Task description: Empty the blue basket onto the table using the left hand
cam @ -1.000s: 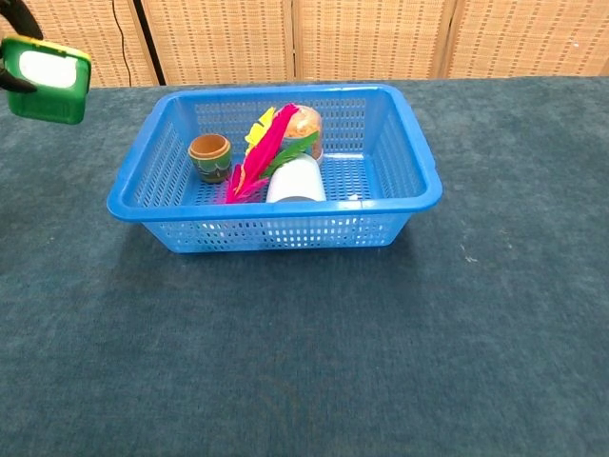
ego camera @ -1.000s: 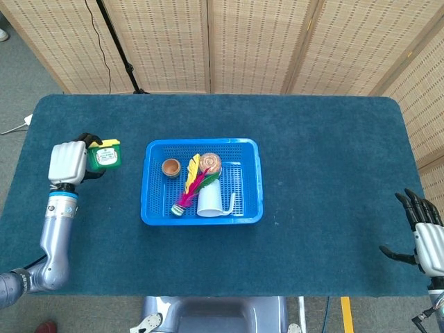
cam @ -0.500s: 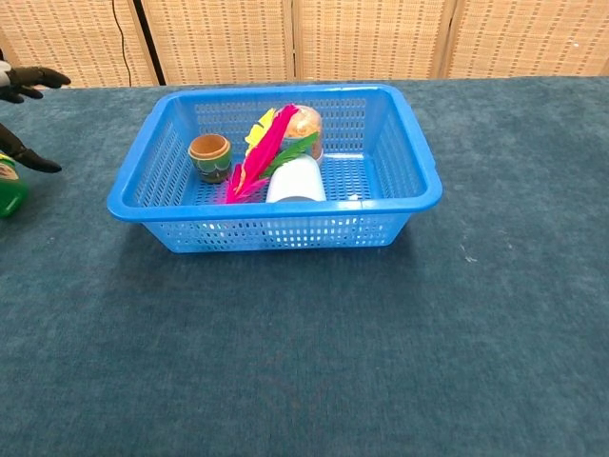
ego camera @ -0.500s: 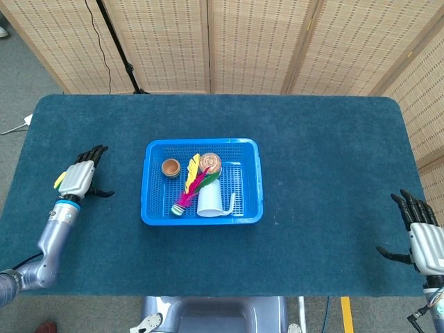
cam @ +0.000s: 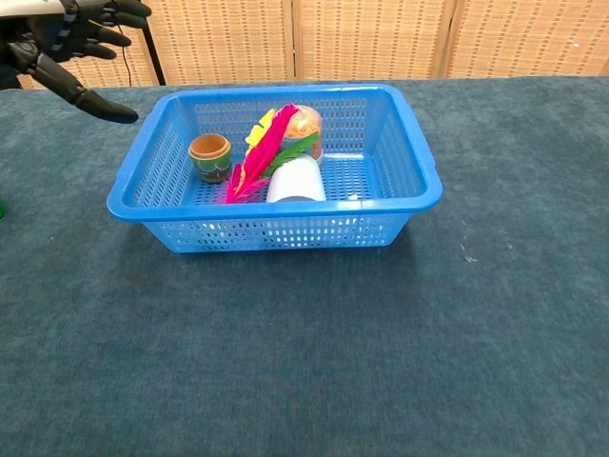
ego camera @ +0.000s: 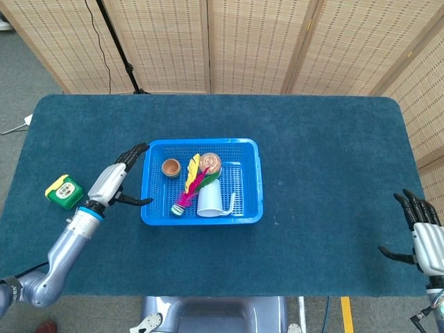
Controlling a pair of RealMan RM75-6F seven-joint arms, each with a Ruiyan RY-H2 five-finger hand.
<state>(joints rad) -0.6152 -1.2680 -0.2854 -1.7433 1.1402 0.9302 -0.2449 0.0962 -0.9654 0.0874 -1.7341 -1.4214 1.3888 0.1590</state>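
The blue basket (ego camera: 250,177) (cam: 409,162) sits mid-table and holds a small brown pot (ego camera: 171,167) (cam: 210,155), a feathered shuttlecock (ego camera: 190,186) (cam: 262,150), a white cup (ego camera: 209,199) (cam: 296,181) lying on its side and a tan round item (ego camera: 210,163) (cam: 306,124). My left hand (ego camera: 116,182) (cam: 67,38) hovers open just left of the basket, fingers spread toward its left rim, holding nothing. A green and yellow container (ego camera: 64,191) lies on the table further left. My right hand (ego camera: 423,236) is open at the table's right edge.
Woven screens stand behind the blue-covered table (ego camera: 326,139). A black stand pole (ego camera: 118,45) rises behind the far left corner.
The left hand set the green container down at the left, let it go, and has moved right to the basket's left side. The right hand stayed put.
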